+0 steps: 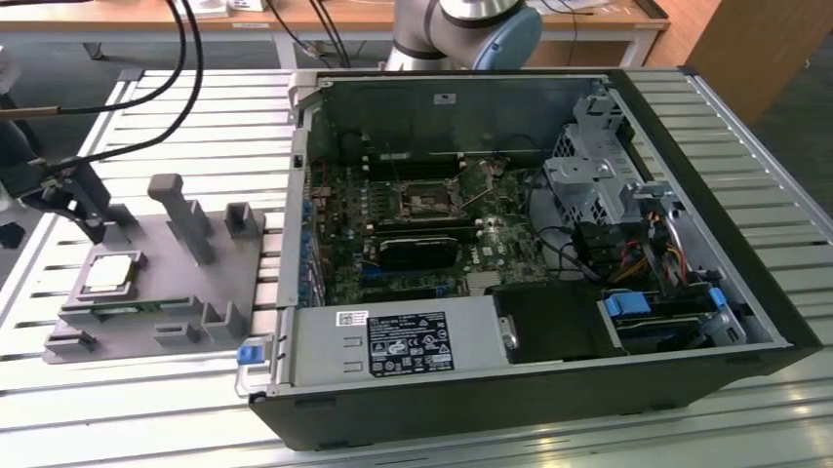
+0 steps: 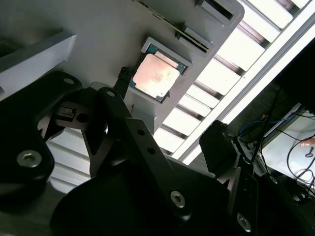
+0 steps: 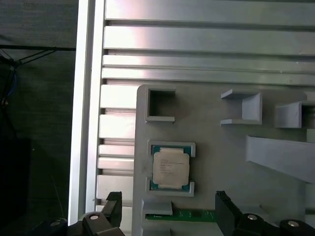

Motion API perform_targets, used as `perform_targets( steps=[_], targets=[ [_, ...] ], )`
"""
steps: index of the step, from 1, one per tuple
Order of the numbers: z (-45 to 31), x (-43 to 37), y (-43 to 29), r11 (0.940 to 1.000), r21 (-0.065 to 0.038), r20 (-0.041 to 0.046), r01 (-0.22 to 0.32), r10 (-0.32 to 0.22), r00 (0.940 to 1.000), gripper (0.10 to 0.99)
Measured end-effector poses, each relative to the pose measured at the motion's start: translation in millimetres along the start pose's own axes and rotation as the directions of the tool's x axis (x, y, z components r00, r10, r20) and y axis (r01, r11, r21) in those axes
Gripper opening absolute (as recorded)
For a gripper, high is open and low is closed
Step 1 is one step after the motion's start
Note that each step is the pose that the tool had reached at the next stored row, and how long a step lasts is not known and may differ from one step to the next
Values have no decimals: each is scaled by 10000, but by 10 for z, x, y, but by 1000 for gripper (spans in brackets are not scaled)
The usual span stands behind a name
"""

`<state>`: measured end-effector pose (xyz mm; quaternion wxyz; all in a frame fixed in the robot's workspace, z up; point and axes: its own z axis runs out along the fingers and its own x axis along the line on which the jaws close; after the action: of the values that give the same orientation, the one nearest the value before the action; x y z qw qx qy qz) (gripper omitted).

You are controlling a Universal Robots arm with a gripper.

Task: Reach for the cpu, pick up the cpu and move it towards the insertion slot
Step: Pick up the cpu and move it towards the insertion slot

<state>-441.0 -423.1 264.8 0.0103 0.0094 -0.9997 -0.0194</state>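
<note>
- My gripper (image 3: 168, 196) is spread wide, and nothing sits between its two dark fingers (image 3: 114, 209).
- In the exterior view it hangs at that view's left, over the end of a grey holder plate (image 1: 195, 292).
- The chip (image 3: 171, 167) lies flat in a square recess on that plate, silvery top up, with a thin blue-green rim around it (raised lips of the plate hug two of its sides).
- In the first wrist view the chip is near my fingers but apart from them; I am not touching it.
- A green memory stick (image 3: 189, 215) lies in a groove just beside the chip.
- The socket (image 1: 427, 203) sits on the green board inside an open computer case (image 1: 521, 419), well apart from the chip, toward the exterior view's right.
- Its shiny frame surrounds a dark centre.
- Plate and case both rest on a slatted metal table (image 1: 131, 409).
</note>
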Motion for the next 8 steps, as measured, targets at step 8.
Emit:
perform_targets(
  steps=[8],
  targets=[
    [91,-1,-63,9999,-117,53,4,-4,10000,835]
  ],
)
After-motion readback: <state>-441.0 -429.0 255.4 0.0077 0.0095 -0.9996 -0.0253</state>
